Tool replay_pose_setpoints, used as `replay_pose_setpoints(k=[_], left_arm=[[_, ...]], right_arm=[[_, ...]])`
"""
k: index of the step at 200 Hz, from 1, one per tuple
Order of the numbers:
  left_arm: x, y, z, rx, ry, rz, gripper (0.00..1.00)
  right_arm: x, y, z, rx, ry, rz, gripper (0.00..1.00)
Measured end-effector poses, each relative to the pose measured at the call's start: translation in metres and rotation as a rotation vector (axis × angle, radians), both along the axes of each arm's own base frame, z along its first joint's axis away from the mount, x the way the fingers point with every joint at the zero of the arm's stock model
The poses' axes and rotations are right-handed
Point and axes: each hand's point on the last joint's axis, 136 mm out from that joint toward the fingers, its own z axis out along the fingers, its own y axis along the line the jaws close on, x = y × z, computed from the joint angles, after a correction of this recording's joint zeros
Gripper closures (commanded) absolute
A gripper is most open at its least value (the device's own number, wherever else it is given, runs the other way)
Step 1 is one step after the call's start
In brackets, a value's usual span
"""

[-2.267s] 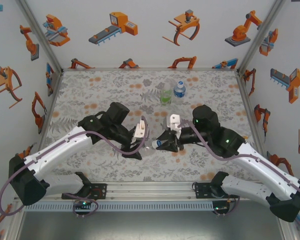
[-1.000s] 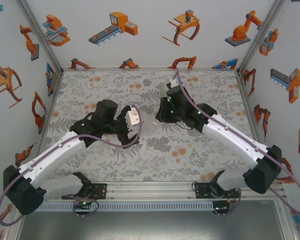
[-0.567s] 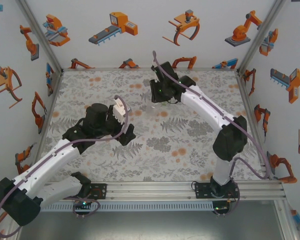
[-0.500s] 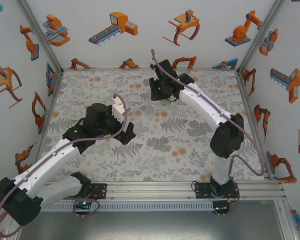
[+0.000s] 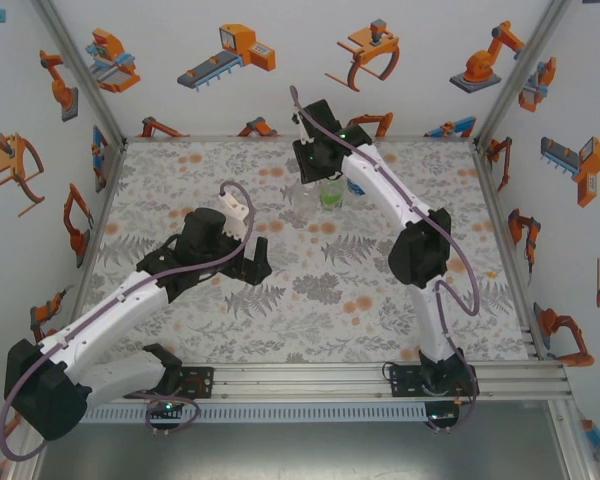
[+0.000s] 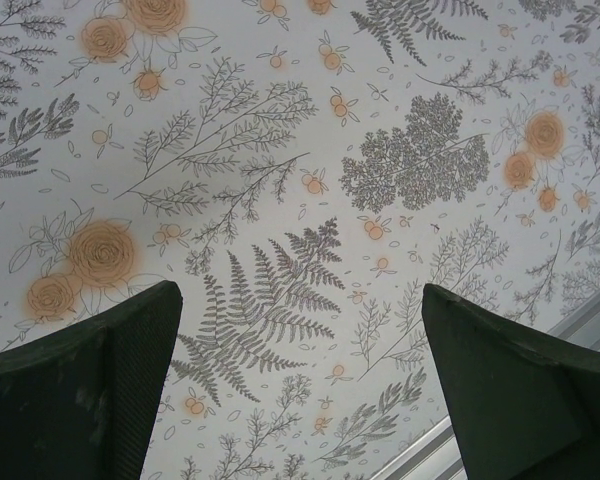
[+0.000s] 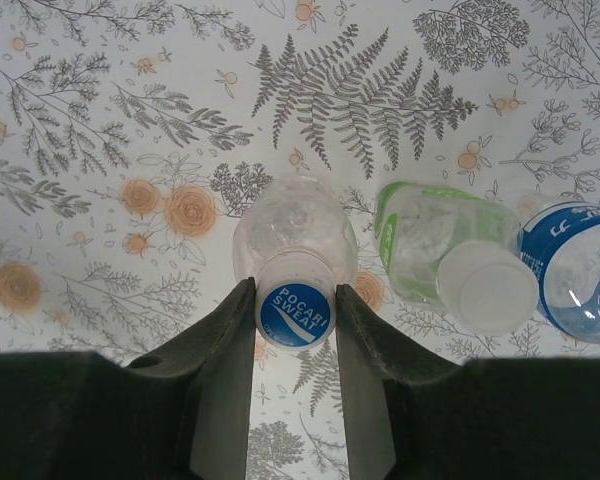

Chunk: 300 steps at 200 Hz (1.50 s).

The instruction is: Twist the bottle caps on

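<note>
In the right wrist view my right gripper [image 7: 294, 289] is shut on a bottle cap [image 7: 295, 314] with white sides and a blue printed top. This cap sits on the neck of the colourless bottle [image 7: 295, 228], which I see from above. Just to its right stands the green-tinted bottle [image 7: 415, 240] with a plain white cap [image 7: 485, 289] on it. The blue-labelled bottle [image 7: 575, 265] is at the right edge. From above, the right gripper [image 5: 315, 170] is at the back of the mat, next to the green-tinted bottle [image 5: 330, 196]. My left gripper [image 6: 300, 300] hangs open over the bare mat [image 6: 280, 150].
The floral mat [image 5: 310, 300] covers the table out to the printed walls [image 5: 280, 60] and the metal rail [image 5: 310, 380] at the near edge. The right arm [image 5: 410, 250] stretches from its base to the back. The left gripper [image 5: 252, 262] is left of the middle.
My right arm has reached farther back with the colourless bottle and now stands beside the green-tinted one. The left gripper has drawn slightly back toward the left, now open.
</note>
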Motion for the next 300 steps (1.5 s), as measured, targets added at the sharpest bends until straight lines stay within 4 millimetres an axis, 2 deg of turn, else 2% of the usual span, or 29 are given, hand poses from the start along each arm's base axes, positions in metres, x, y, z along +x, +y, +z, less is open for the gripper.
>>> replay_pose_setpoints(k=[28, 60, 89, 108, 153, 194, 214, 247, 276, 300], left_arm=[[0.001, 0.001, 0.000, -0.004, 0.004, 0.019, 0.03], [0.002, 0.002, -0.001, -0.005, 0.007, 0.030, 0.03], [0.003, 0.004, -0.001, -0.001, 0.005, 0.039, 0.03], [0.004, 0.005, -0.001, 0.002, 0.001, 0.045, 0.03], [0.006, 0.006, 0.000, 0.006, -0.009, 0.057, 0.03], [0.009, 0.009, 0.000, 0.016, -0.019, 0.075, 0.03], [0.012, 0.010, 0.001, 0.014, -0.032, 0.086, 0.03], [0.024, 0.013, 0.000, 0.011, -0.057, 0.151, 0.03], [0.039, 0.017, -0.002, 0.020, -0.083, 0.218, 0.03], [0.051, 0.025, -0.013, 0.063, -0.084, 0.298, 0.03]], right_arm=[[0.002, 0.000, -0.010, -0.011, 0.016, -0.002, 1.00], [0.004, 0.001, -0.009, -0.005, 0.007, -0.002, 1.00], [0.006, 0.001, -0.009, -0.003, 0.003, -0.003, 0.70], [0.006, 0.000, -0.009, -0.002, 0.002, -0.004, 0.59], [0.006, 0.000, -0.008, -0.007, -0.003, 0.004, 0.47], [0.006, 0.000, -0.004, -0.006, -0.011, 0.008, 0.44], [0.003, -0.002, 0.007, -0.002, -0.025, 0.007, 0.42], [-0.013, -0.019, 0.041, 0.007, -0.070, -0.009, 0.41], [-0.033, -0.045, 0.073, 0.012, -0.121, -0.041, 0.40], [-0.048, -0.071, 0.080, -0.005, -0.139, -0.080, 0.37]])
